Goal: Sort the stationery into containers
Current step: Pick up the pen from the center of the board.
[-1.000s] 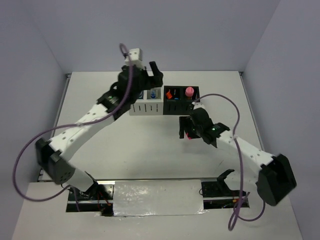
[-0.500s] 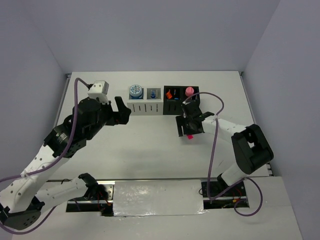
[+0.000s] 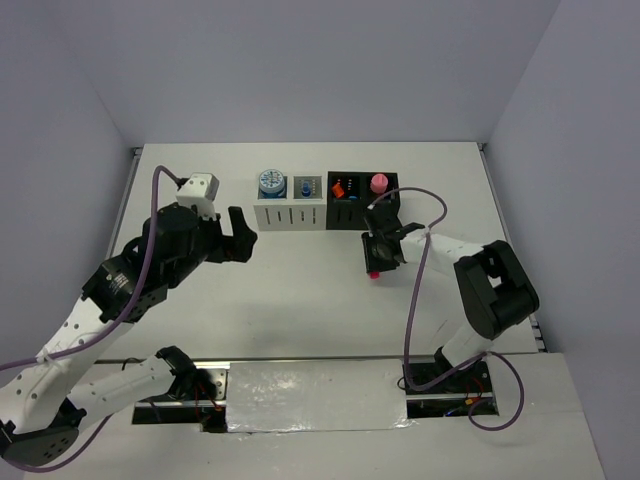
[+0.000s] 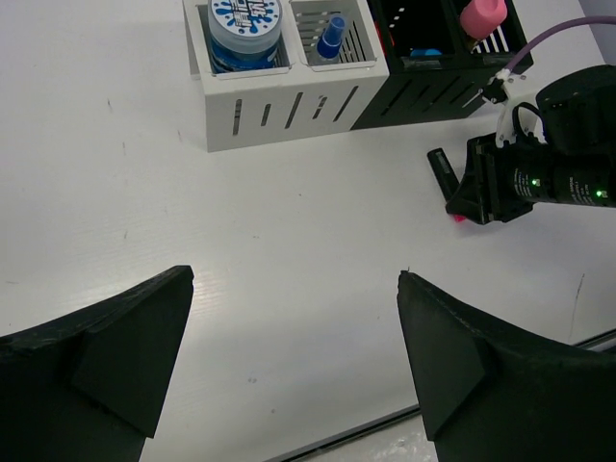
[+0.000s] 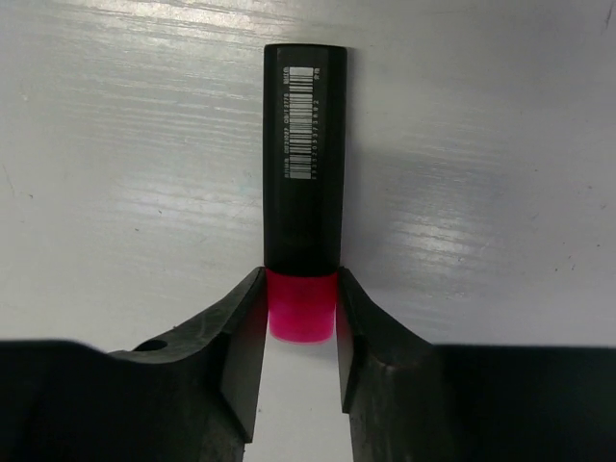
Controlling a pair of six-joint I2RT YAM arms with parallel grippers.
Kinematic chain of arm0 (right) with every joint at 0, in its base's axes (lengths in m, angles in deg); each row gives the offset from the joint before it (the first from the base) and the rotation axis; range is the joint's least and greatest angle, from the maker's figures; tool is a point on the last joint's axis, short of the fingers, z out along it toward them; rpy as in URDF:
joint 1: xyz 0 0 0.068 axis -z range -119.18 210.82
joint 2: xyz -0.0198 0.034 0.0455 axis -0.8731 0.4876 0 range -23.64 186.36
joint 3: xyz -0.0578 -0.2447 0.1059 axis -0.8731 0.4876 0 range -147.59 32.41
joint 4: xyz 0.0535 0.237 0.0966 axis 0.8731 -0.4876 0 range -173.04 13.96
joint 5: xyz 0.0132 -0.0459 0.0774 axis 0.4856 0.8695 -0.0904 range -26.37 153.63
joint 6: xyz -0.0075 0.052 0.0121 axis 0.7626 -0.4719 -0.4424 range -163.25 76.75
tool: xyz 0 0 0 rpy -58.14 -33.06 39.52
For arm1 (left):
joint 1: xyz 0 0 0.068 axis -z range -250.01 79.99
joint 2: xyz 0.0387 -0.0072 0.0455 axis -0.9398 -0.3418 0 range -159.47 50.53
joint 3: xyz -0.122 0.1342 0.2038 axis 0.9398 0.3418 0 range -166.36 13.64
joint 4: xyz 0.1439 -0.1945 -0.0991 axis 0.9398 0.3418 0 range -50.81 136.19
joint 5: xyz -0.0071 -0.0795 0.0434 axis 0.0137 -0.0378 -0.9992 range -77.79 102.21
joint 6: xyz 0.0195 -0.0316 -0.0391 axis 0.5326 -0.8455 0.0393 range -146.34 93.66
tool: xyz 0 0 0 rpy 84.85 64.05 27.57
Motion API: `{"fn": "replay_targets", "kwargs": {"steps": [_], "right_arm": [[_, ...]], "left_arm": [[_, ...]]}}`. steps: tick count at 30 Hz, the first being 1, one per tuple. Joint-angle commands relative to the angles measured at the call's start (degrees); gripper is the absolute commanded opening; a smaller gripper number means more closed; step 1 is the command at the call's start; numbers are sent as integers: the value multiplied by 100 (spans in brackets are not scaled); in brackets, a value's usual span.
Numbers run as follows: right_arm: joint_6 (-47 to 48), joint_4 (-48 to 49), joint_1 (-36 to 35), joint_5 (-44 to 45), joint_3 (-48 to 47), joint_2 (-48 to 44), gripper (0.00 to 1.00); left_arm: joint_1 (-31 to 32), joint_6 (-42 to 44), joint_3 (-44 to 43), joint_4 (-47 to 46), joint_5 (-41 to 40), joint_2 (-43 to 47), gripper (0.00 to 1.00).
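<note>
Currently, right claw [image 5: 300, 300] [image 3: 374, 262]: closed on the pink cap [image 5: 301, 308] of a black highlighter [image 5: 303, 144] [image 3: 373, 270], one finger pressed to each side of the cap; claw low over the counter [image 3: 300, 300], in front of the black organiser
Highlighter: lies flat on the counter; black barrel with its barcode label points away from the claw; near the black organiser [image 3: 360, 212] [image 4: 423, 91] but apart from it
Left claw [image 4: 294, 279] [image 3: 240, 235]: fingers spread wide, nothing between them; held above bare counter to the left of the white organiser
White organiser [image 3: 290, 213] [image 4: 279, 106]: touches the black one side by side at the back of the counter; left compartment holds a blue-white patterned disc [image 3: 270, 182] [image 4: 243, 19]; right compartment holds a blue-capped tube [image 3: 305, 187] [image 4: 330, 38]
Black organiser: right compartment holds a pink-capped cylinder [image 3: 379, 183] [image 4: 483, 16]; left compartment shows something orange [image 3: 340, 186], too small to name
</note>
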Motion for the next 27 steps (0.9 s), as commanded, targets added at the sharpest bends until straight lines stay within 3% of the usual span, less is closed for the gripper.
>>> {"fn": "replay_targets", "kwargs": {"steps": [1,5,8,14,19,23,27], "right_arm": [[-201,47,-63,-122,165,44,33],[-193,73,-336,-340,420,-630,18],[-131,222,-520,-938,797,-1542,15],[-341,547,-1188,-1396,1036,-3661,15],[-483,364,-1584,-1633,799,-4175,15],[-447,222,-1953,-1107,605,-4543,15],[-474,477,-1971,-1378,693,-4878,15]], "left_arm": [[11,156,-57,-134,140,36,99],[2,15,-84,-264,307,28,99],[11,-362,136,-616,788,63,99],[28,-1452,1111,-2557,2202,-156,99],[326,-1875,1306,-3762,2751,-806,99],[669,-1883,928,-3807,2812,-1473,99],[819,-1989,962,-3983,2795,-1730,95]]}}
